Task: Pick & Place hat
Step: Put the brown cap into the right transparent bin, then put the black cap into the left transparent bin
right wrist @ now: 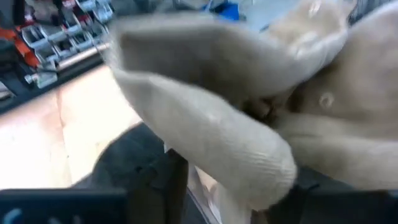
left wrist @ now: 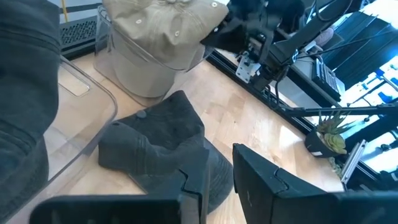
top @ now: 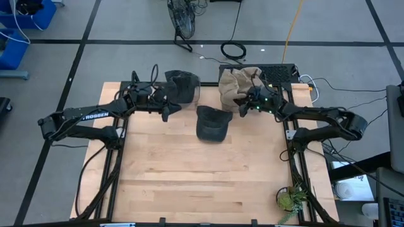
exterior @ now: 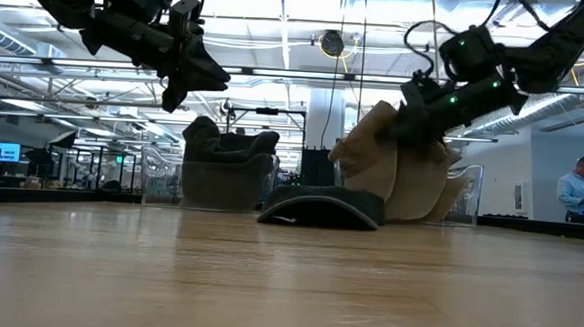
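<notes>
The dark cap (top: 212, 123) lies flat on the counter (top: 202, 183), nearest the front of all the hats, between the two arms. It is charcoal grey, rumpled, its brim toward the front edge, and no hand touches it.

The left hand (top: 166, 111) hangs above the counter just left of that cap, its arm reaching in from the left side and angled downward; its fingers (left wrist: 261, 180) stand slightly apart with nothing between them. Just behind it sits a stack of dark caps (top: 182, 86) in a clear bin.

The right hand (top: 242, 106) comes in from the right, raised off the counter and tilted down at the stack of tan hats (top: 235, 83) at the back. The top tan hat (right wrist: 217, 124) drapes over its fingers and fills the wrist view, pale canvas with a curved brim; the hand is opening at that hat's edge. The dark cap lies just in front and to the left of this hand, apart from it.
</notes>
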Controlling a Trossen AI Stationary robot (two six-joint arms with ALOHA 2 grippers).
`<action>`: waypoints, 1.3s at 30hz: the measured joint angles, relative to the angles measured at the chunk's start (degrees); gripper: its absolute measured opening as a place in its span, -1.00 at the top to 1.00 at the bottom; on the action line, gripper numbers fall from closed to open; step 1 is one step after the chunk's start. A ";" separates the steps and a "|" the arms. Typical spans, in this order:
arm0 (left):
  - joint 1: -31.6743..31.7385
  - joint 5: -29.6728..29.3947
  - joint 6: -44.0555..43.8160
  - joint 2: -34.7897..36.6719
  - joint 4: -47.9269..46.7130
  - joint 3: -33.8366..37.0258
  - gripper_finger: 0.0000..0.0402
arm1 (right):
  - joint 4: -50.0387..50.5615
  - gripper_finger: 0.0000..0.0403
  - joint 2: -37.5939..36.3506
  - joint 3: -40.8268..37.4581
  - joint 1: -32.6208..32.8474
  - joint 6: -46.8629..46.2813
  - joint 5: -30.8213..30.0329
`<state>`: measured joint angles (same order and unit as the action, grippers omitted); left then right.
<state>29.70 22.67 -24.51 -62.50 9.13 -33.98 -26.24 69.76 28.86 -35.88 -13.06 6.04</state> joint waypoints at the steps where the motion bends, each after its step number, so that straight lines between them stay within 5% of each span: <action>1: -0.12 0.01 0.00 0.00 0.00 0.00 0.64 | 0.16 0.15 -1.18 0.00 0.00 0.00 -0.06; 13: -3.89 -0.49 2.84 0.00 3.58 -0.04 0.64 | 8.77 -0.02 -20.74 0.00 3.46 5.34 -10.28; 19: -7.24 -6.76 3.53 -0.02 1.45 -1.96 0.64 | 9.02 -0.02 -26.37 0.06 8.34 6.30 -15.15; 31: -15.51 -22.32 8.48 -1.83 -16.15 -12.56 0.64 | 28.62 0.12 -22.47 11.54 23.41 4.90 -21.02; 39: -21.91 -26.19 8.73 -8.72 -20.42 -20.34 0.64 | 51.51 0.48 -14.65 22.66 31.28 -1.83 -20.84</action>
<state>7.79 -3.53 -15.79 -71.22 -11.30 -54.32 25.27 55.11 51.52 -4.60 -14.89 -14.81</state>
